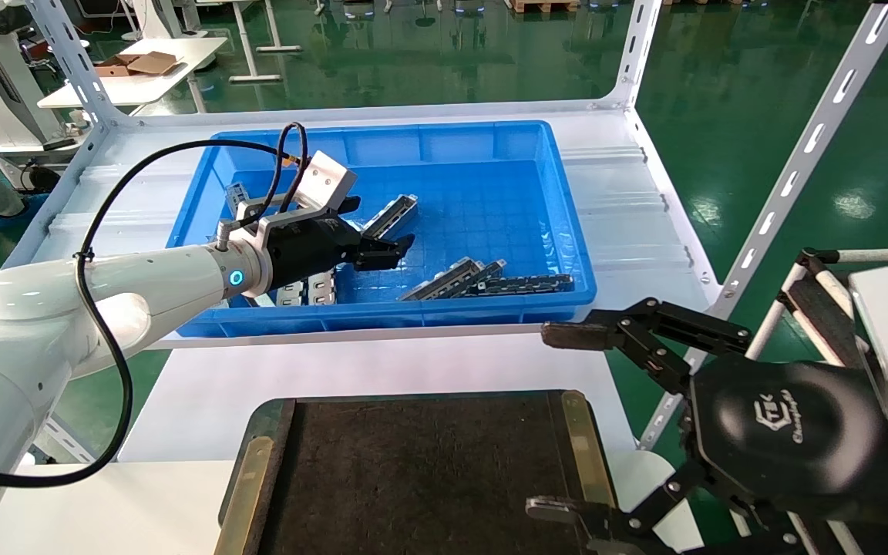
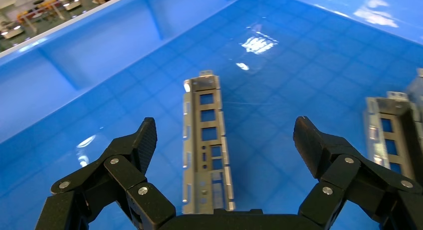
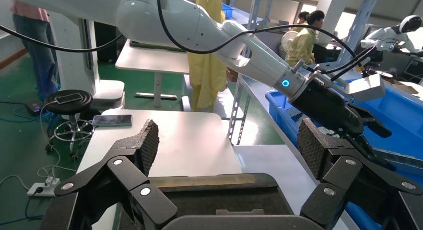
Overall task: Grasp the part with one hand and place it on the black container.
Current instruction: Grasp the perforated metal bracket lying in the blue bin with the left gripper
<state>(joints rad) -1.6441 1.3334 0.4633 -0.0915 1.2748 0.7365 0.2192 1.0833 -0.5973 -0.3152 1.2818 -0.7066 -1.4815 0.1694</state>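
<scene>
1. The left gripper (image 1: pixel 390 250), matte black with ribbed pads, hangs inside the blue plastic bin (image 1: pixel 490 142), jaws spread wide and holding nothing.
2. Between its fingers lies the part (image 2: pixel 207 145), a slim silver-grey metal rail with rectangular windows, flat on the bin's gridded floor.
3. More rails (image 1: pixel 482 279) lie heaped at the bin's near right.
4. The black container (image 1: pixel 421 470), felt-topped with brass-coloured side strips, sits near, on the white table (image 1: pixel 205 385).
5. The right gripper (image 1: pixel 556 420) waits wide open over the container's right edge.
</scene>
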